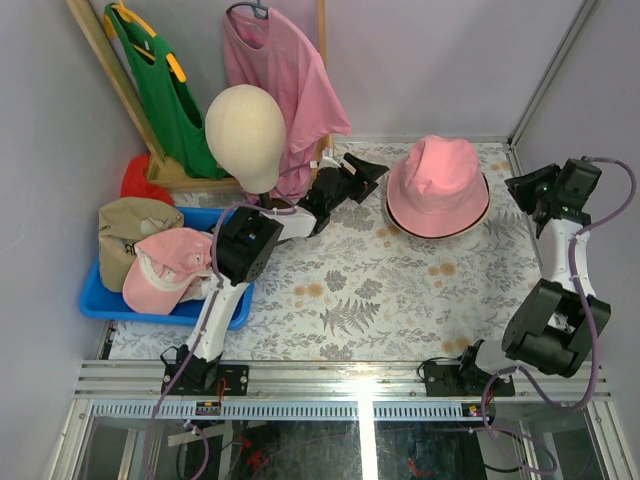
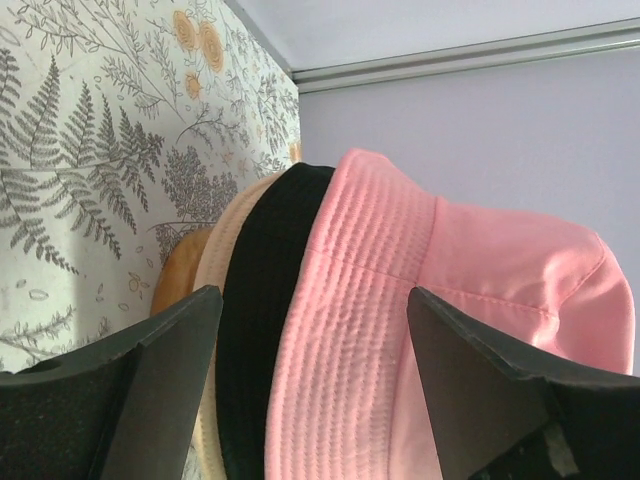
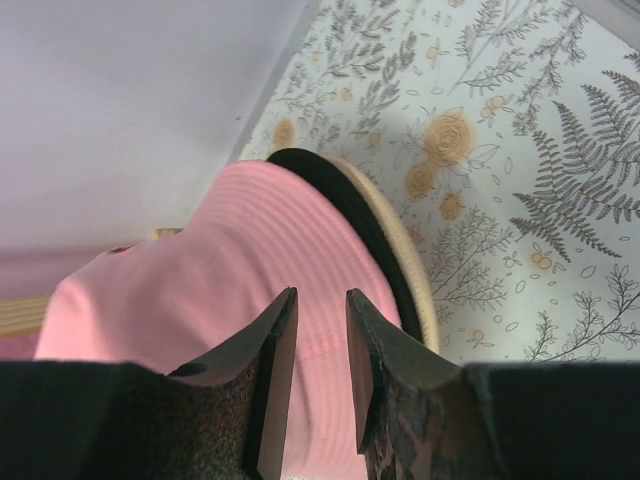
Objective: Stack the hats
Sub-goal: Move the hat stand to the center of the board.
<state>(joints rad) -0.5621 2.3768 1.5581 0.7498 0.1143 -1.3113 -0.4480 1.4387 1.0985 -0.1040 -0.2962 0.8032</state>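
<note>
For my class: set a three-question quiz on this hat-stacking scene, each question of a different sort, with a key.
1. True or false: the pink fabric bucket hat lies in the blue plastic tray.
2. Multiple choice: the brim showing directly under the pink bucket hat is A) black, B) green, C) red.
3. Fill in: the jaws of the left gripper stand ____.

Key: 1 false, it sits on the floral-patterned table. 2 A, the black brim. 3 open.
</note>
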